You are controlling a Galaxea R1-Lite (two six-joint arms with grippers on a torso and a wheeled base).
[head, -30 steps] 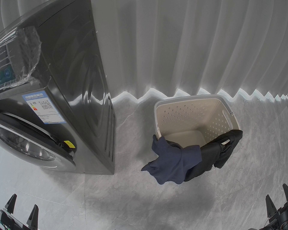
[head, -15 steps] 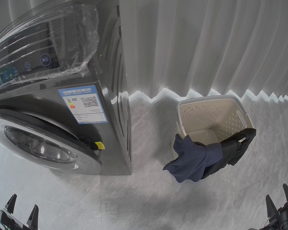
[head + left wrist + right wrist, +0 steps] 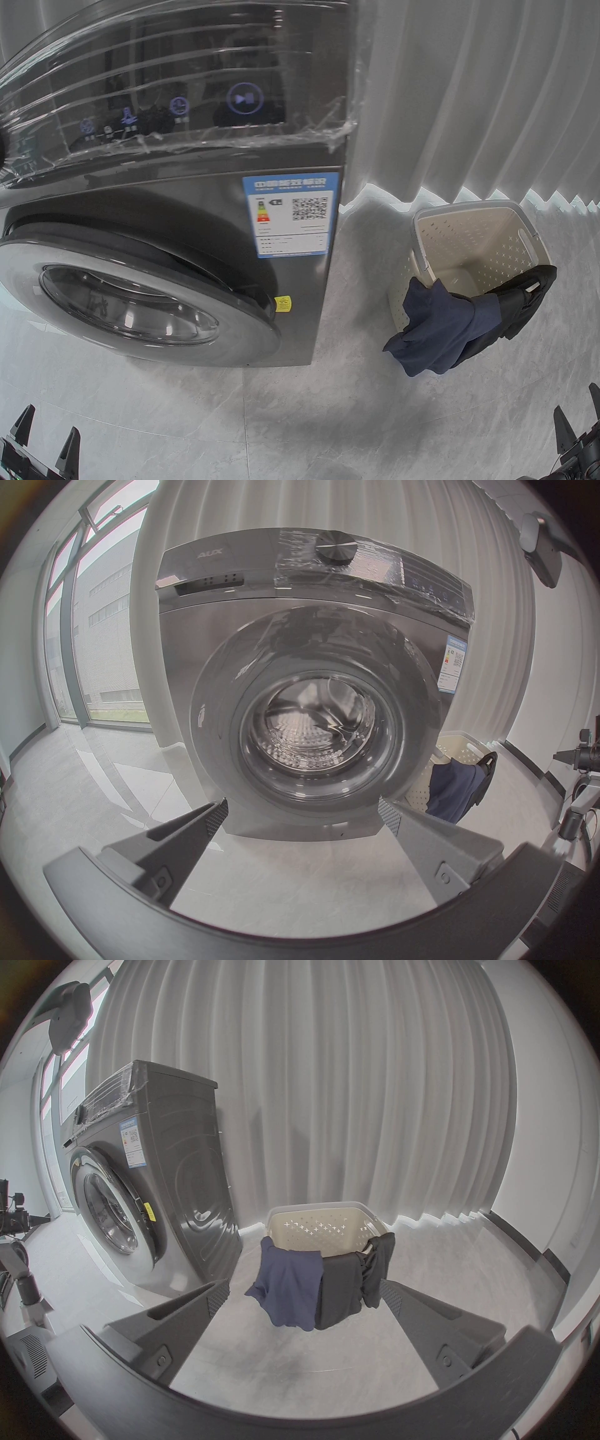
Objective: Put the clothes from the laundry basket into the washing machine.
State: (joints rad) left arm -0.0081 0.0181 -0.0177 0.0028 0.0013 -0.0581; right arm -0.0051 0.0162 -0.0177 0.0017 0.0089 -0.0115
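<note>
Two garments hang over the near rim of the basket, and both end effectors are empty. Far left, the left end effector [image 3: 49,431] sits low above the pale floor [image 3: 312,412], its fingers spread wide with nothing between them; its wrist view looks straight at the washing machine [image 3: 300,686]. The washing machine [image 3: 187,250] stands on the floor, its round glass door [image 3: 131,306] shut, a blue label [image 3: 290,215] on its front and plastic film [image 3: 187,112] over the control panel. To its right, close to its corner and in front of a white curtain [image 3: 469,94], stands the cream laundry basket [image 3: 465,209]. A blue garment [image 3: 444,325] drapes over its near edge and hangs down outside, touching a black garment [image 3: 525,297] that lies over the rim by the basket's right handle. Far right, the right end effector [image 3: 576,406] is low too, well apart from the basket, with its fingers wide apart and holding nothing.
</note>
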